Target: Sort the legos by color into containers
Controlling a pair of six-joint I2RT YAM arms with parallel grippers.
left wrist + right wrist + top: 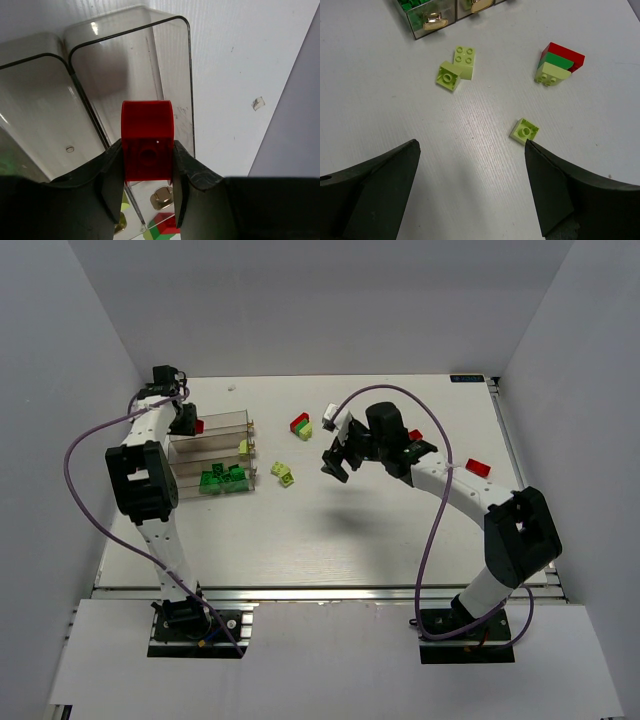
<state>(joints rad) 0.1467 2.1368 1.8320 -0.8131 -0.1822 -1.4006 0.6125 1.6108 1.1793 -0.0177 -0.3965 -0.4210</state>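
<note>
Red lego (148, 135) clamped between left fingers (112, 185), its sides hidden, right fingers (555, 195) wide apart

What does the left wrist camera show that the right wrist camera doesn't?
Only left wrist: a red brick clamped in the left pincer, above a clear compartment. Only right wrist: the open right pincer over loose lime bricks. Both: the clear tray and white table.
</note>
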